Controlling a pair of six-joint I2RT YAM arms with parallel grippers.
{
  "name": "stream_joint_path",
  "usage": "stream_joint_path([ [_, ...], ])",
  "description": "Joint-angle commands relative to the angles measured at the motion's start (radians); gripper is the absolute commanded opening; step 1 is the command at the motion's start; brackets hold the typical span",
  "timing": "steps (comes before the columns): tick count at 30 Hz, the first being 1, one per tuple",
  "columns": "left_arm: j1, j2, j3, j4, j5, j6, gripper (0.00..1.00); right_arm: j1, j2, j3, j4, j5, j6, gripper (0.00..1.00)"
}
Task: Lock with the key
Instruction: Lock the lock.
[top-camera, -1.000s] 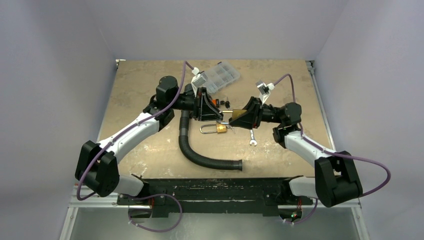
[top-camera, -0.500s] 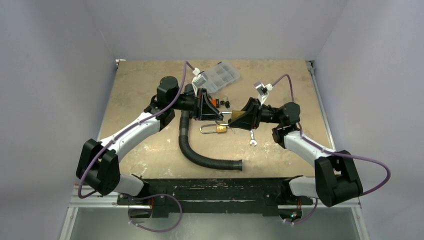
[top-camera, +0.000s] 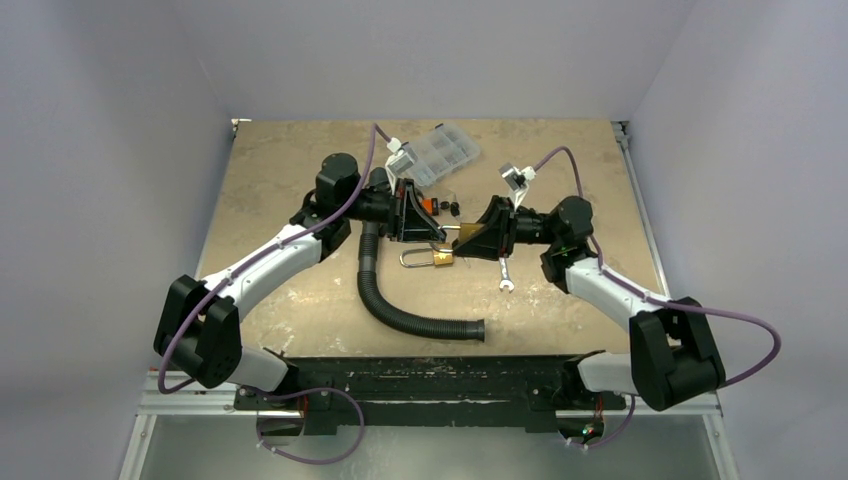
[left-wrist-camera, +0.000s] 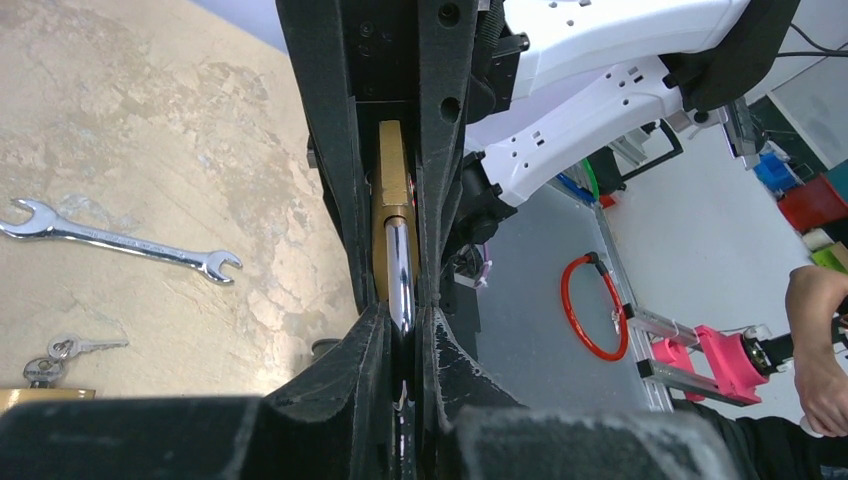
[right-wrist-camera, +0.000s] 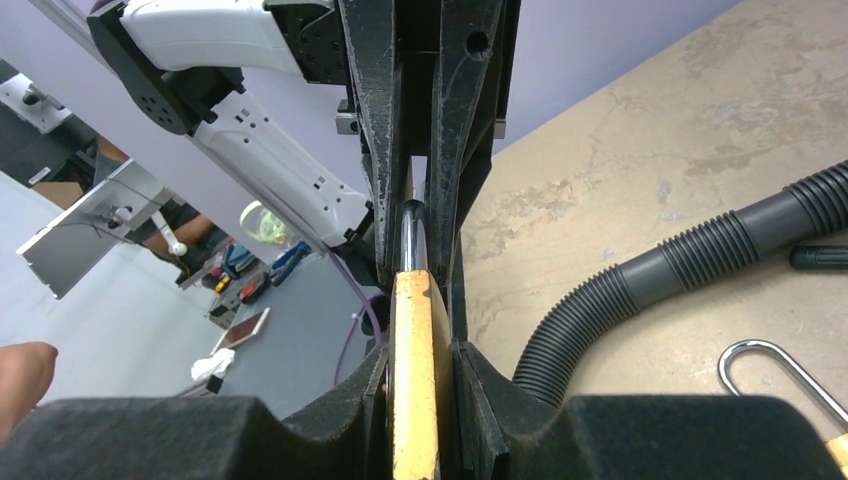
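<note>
A brass padlock (top-camera: 456, 233) is held in the air between both grippers. My left gripper (top-camera: 437, 232) is shut on its chrome shackle (left-wrist-camera: 398, 270), seen edge-on in the left wrist view. My right gripper (top-camera: 471, 238) is shut on the brass body (right-wrist-camera: 414, 390), with the shackle (right-wrist-camera: 413, 232) beyond it. A second brass padlock (top-camera: 441, 259) lies on the table below them with its shackle closed. A small bunch of keys (left-wrist-camera: 68, 349) lies beside it. No key shows in the held padlock.
A black corrugated hose (top-camera: 400, 312) curves from the left gripper toward the front. A small wrench (top-camera: 505, 276) lies under the right gripper. A clear compartment box (top-camera: 441, 152) stands at the back. Small dark parts (top-camera: 450, 208) lie behind the grippers.
My right arm has pushed a little to the left, toward the left gripper, and its wrist has shifted. The left arm has hardly moved. Both grips have held.
</note>
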Motion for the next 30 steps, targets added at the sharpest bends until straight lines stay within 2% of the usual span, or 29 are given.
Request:
stream_joint_path([
  [1, -0.1, 0.028, 0.0, 0.069, -0.025, 0.007, 0.0, 0.096, 0.013, 0.107, 0.047, 0.094, -0.011, 0.0],
  [30, -0.151, 0.073, -0.026, 0.13, -0.044, -0.028, 0.0, 0.16, 0.062, 0.174, 0.092, 0.086, 0.018, 0.0],
])
